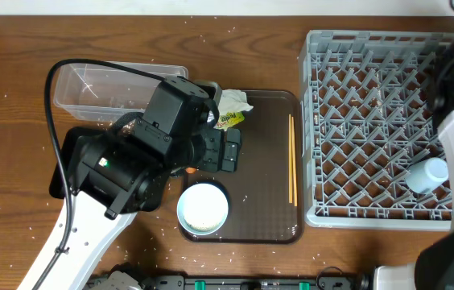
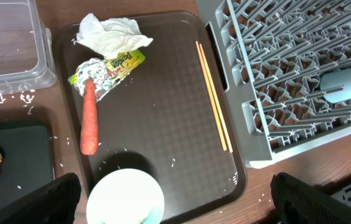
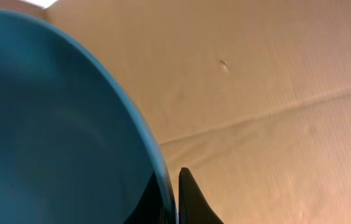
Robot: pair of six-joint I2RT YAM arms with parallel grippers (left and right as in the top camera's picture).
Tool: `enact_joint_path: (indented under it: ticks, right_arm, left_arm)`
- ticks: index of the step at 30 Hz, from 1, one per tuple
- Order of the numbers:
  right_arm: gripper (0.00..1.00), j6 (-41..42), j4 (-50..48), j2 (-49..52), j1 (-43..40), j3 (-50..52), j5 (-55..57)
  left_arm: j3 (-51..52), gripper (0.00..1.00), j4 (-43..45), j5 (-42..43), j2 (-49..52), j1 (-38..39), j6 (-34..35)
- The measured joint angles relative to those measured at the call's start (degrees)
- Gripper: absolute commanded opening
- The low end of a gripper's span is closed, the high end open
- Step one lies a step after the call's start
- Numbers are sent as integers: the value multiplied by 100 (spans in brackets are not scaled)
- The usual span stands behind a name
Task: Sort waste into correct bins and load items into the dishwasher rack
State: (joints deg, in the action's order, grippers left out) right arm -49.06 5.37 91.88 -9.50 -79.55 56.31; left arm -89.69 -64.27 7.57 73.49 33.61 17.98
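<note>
Two arms: left end effector [image 2: 174, 200] apart, right end effector [image 3: 175, 202] tight on glossy round blue plate [image 3: 51, 124].

Dark printed lettering is seen on the crumpled yellow-green plastic wrapper [image 2: 107, 70] lying on the brown rectangular serving tray [image 2: 163, 118], but it is too small and blurred to be read; no other writing is legible.
</note>
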Motion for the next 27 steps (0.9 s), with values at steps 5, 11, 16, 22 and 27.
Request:
enact_joint_path:
  ticks: [5, 11, 16, 22, 27]
  right_arm:
    - [1, -608, -656, 374, 103, 2, -57]
    - [1, -1423, -1099, 844, 151, 2, -85]
    - [2, -1690, -1082, 1161, 332, 2, -90]
    - [99, -1803, -1038, 1364, 671, 4, -105]
    - [99, -1840, -1036, 1368, 984, 4, -81]
  left_arm:
    - [-2, 98, -4, 0, 0, 0, -2]
    - [0, 98, -2, 0, 0, 0, 0]
    - [0, 98, 0, 0, 0, 0, -2]
    - [0, 98, -2, 0, 0, 0, 0]
    - [0, 98, -4, 0, 0, 0, 0]
